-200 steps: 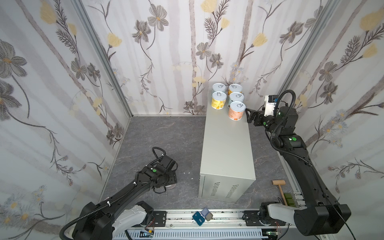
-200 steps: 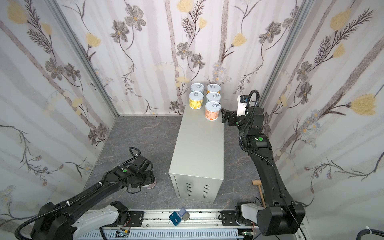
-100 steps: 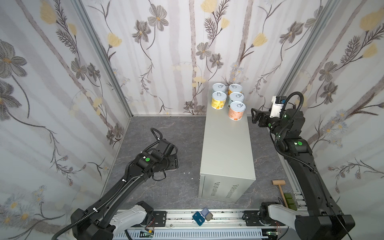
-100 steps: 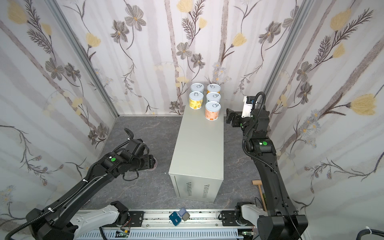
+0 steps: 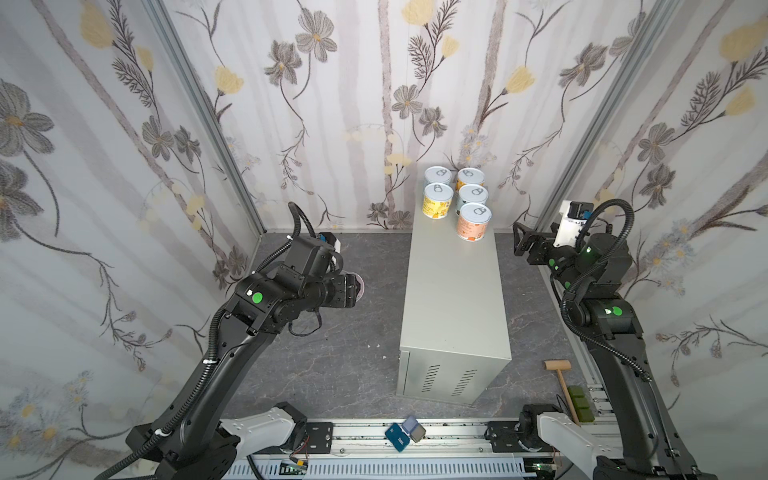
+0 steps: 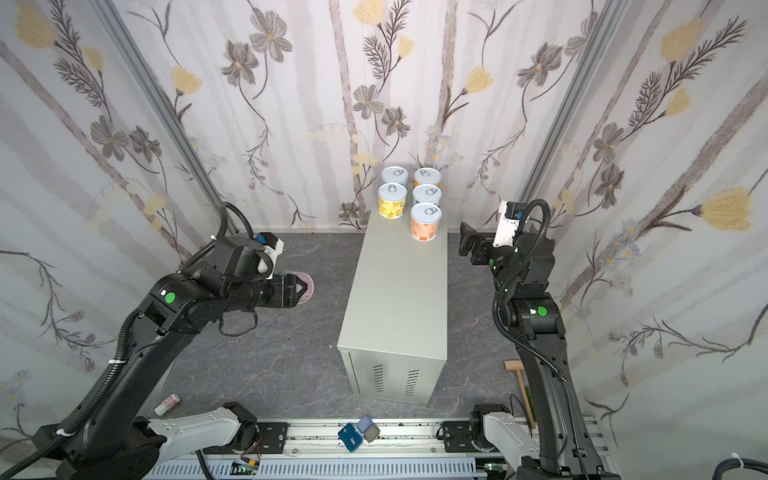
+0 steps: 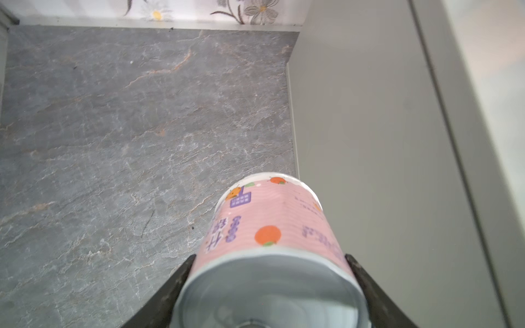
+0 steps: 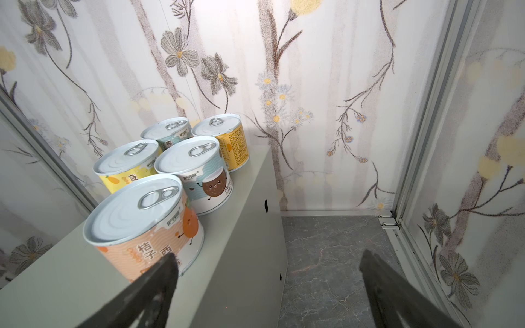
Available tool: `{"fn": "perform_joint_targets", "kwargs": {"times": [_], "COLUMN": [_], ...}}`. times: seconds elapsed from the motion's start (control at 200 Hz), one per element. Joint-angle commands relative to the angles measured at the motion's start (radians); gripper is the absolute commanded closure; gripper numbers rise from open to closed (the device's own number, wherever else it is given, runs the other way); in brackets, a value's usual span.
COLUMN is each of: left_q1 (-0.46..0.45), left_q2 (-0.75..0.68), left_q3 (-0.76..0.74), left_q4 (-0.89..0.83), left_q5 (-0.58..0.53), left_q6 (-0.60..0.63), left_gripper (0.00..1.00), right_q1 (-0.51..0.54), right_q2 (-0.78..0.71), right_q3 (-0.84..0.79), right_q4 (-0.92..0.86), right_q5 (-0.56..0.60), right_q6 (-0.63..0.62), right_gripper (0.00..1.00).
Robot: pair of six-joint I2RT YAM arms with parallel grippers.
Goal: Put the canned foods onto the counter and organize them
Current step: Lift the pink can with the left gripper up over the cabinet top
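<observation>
My left gripper (image 7: pixel 270 269) pinches a short round pink-labelled can (image 7: pixel 270 224) printed with oranges, one black finger pressed to each side. The can is tipped on its side in my grip, above the dark grey marbled floor (image 7: pixel 113 142), left of centre in both top views. To its right in those views stands the counter (image 5: pixel 453 299), a tall light grey metal cabinet with a flat top.

Five more pull-tab cans stand upright in a tight cluster at the far end of the counter, in the upper middle of the frame. The salmon can (image 5: pixel 473 222) is nearest. The yellow can (image 5: pixel 437 201) and a light blue coconut can (image 5: pixel 473 194) come next. A second light blue can (image 5: pixel 437 176) and an orange-yellow can (image 5: pixel 470 178) stand against the floral wallpaper (image 5: pixel 353 104).

My right gripper (image 8: pixel 268 258) hangs beside the counter's right edge, near the salmon can but apart from it. Its fingers are spread wide and hold nothing.
</observation>
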Motion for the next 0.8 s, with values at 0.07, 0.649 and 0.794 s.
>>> {"fn": "perform_joint_targets", "kwargs": {"times": [0.07,0.649,0.794], "left_q1": [-0.050,-0.274,-0.297], "left_q2": [0.058,0.468,0.537], "left_q3": [0.182,0.795,0.853], "left_q4": [-0.066,-0.256,-0.263], "left_q5": [0.060,0.105,0.100], "left_q6": [0.104,0.199,0.210], "left_gripper": [0.37,0.37,0.37], "right_q1": [0.002,0.018,0.018], "right_q2": [-0.068,-0.195,-0.205], "right_q3": [-0.055,-0.142,-0.161], "right_q4": [0.024,0.042,0.059], "right_q5": [-0.048,-0.055,-0.058], "right_q6": [0.027,0.038,0.043], "right_gripper": [0.00,0.00,0.00]}}
